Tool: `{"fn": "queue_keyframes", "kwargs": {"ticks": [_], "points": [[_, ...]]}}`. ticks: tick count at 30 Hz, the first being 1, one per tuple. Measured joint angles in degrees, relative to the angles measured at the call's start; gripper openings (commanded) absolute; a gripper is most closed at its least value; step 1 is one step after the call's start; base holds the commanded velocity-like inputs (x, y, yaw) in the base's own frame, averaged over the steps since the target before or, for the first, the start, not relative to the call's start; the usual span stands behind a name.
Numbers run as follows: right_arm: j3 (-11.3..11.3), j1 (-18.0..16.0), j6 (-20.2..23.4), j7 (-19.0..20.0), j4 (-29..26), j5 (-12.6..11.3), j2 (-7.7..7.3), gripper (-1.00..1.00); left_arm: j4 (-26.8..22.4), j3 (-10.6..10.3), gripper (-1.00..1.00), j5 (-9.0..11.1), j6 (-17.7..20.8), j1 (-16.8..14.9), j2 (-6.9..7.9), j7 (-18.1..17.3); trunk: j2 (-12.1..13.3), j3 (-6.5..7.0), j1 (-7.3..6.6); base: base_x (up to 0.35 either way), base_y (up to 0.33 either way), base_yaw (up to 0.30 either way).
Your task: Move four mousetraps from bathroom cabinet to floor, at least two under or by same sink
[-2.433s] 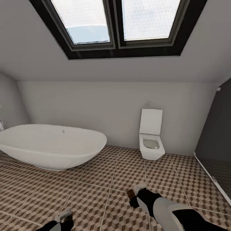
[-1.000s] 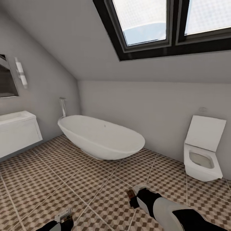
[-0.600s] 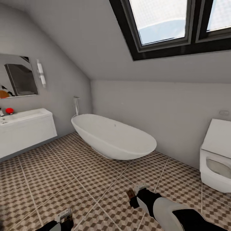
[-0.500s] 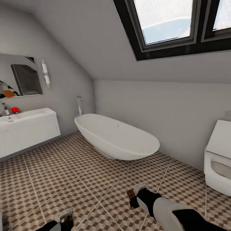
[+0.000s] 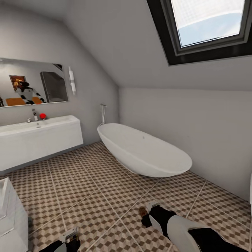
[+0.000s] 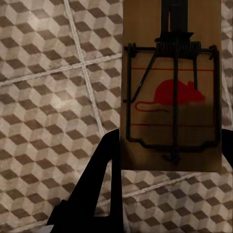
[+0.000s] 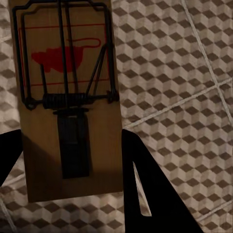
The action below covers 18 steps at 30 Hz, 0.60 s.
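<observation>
1. While we face the bathroom sink (image 5: 38,138), left of the tub (image 5: 147,152), our left gripper (image 6: 165,160) clamps one mousetrap (image 6: 172,92) over the bathroom floor (image 5: 87,196).
2. Right of it, our right gripper (image 7: 73,141) pinches another mousetrap (image 7: 68,87); both seem light, stiff boards, best gripped by the edges, clear of the wires.

Skylight (image 5: 210,24), cut by the frame's top and right edges; mirror (image 5: 31,82) and wide sink (image 5: 35,140), cropped at left.

1. Cam panned left: tub (image 5: 147,154) slid from 9 toward 3 o'clock; toilet gone.
2. Sink (image 5: 38,138), mirror (image 5: 33,82) came in at 9 o'clock.
3. White unit (image 5: 10,217) appeared at 8 o'clock.
</observation>
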Motion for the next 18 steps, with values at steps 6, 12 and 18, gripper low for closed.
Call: {"fn": "queue_keyframes", "kwargs": {"ticks": [6,12,18], "points": [[0.02,-0.01,0.00,0.00,-0.01,0.00,0.00,-1.00,-0.01,0.00,-1.00,0.03,0.00,0.00,0.00,0.00,0.00,0.00,0.00,0.000,0.000,0.297],[0.02,0.01,0.00,0.00,0.00,0.00,0.00,-1.00,-0.02,0.00,-1.00,0.06,0.00,0.00,-0.08,0.00,0.00,0.00,0.00,0.000,0.000,0.294],[-0.01,-0.01,0.18,0.20,-0.02,0.01,0.00,-1.00,-0.02,0.00,-1.00,0.08,-0.01,0.00,-0.09,0.01,0.00,0.00,0.00,0.000,0.000,0.105]]}}
